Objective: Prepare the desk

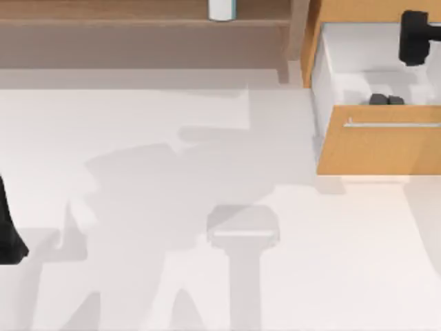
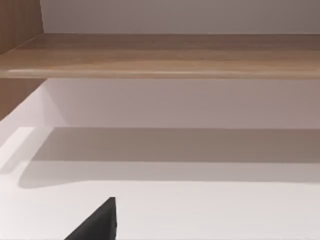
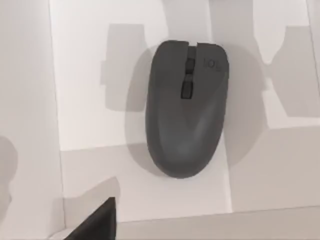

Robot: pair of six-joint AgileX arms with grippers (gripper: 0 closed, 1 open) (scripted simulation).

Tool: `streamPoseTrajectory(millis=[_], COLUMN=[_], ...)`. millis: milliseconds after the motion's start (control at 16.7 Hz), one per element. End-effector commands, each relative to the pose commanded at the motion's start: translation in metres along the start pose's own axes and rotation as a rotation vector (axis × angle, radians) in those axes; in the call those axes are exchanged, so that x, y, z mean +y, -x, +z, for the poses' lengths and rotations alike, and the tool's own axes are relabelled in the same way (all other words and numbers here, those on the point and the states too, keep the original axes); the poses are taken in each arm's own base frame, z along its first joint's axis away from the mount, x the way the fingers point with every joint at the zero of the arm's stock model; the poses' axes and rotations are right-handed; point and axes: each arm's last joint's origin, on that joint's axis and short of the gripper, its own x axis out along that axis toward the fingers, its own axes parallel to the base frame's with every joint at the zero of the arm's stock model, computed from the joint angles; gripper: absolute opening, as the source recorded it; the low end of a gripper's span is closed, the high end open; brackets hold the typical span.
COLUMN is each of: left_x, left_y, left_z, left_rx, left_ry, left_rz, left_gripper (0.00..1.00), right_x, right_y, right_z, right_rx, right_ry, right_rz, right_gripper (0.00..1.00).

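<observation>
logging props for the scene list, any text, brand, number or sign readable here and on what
No text reads clearly anywhere.
Dark grey mouse in the open drawer: a faint mark on its top beside the scroll wheel, too blurred to read.
Drawer front with silver handle: no label.
Wooden shelf: no text.
White cylinder on the shelf: no visible marking.

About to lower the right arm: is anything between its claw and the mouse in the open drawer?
No. In the right wrist view, the mouse lies alone on the bare white drawer floor, nothing in between.
</observation>
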Motion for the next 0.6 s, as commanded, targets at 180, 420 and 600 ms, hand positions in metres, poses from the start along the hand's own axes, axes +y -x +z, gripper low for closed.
streamPoseTrajectory(millis=[180, 420, 600], left_x=[0.000, 0.000, 0.000], left_y=[0.000, 0.000, 0.000], left_z=[0.000, 0.000, 0.000], left_rx=[0.000, 0.000, 0.000], left_ry=[0.000, 0.000, 0.000], left_rz=[0.000, 0.000, 0.000], left_gripper=[1.00, 1.00, 1.00], right_x=[0.016, 0.026, 0.028], right_y=[-0.061, -0.122, -0.146], right_z=[0.022, 0.033, 0.035], right_rx=[0.176, 0.323, 0.366], right_ry=[-0.014, -0.042, -0.065], right_rz=[-0.048, -0.093, -0.105], right_gripper=[1.00, 1.00, 1.00])
